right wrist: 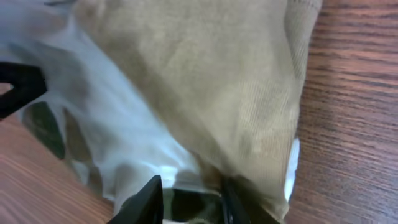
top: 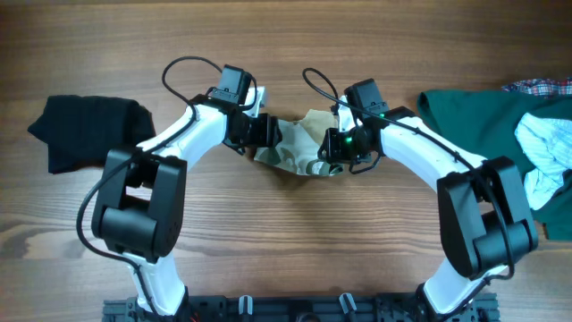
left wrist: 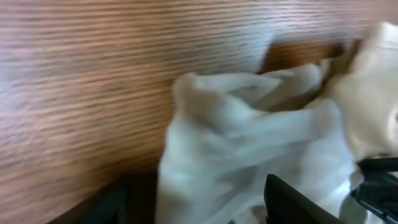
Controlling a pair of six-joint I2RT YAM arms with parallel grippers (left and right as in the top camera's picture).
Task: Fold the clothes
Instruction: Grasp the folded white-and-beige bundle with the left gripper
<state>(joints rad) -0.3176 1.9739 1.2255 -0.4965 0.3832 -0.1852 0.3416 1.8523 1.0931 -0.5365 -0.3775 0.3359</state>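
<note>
Nearest, arms: the left arm point(top: 138, 210) and right arm point(top: 487, 219), white with black joints, rise from the near edge of the table point(top: 295, 54) and bend inward toward each other
Left gripper: the left gripper point(top: 268, 134) sits low at the left end of the cream garment point(top: 299, 143); in its own wrist view its dark fingers point(left wrist: 292, 199) stand well apart, with rumpled white cloth bunched in the gap
Right gripper: the right gripper point(top: 332, 148) is at the right end of the same garment; in its wrist view the fingers point(right wrist: 146, 199) stand a narrow gap apart with a fold of cloth and an olive patch between them; I cannot tell whether they are pinching it
Task garment: small, cream-white with tan and olive-green patches, crumpled on the wood at the table's middle, between the two grippers and touching both; a tan panel drapes over its right side
Left side: a black garment point(top: 89, 130) lies in a heap, well apart from the grippers
Right side: a dark green garment point(top: 469, 112) is spread out, with a pale striped garment point(top: 547, 156) crumpled on top of it
Farthest right: a plaid garment point(top: 539, 87) shows at the far edge of the green one
</note>
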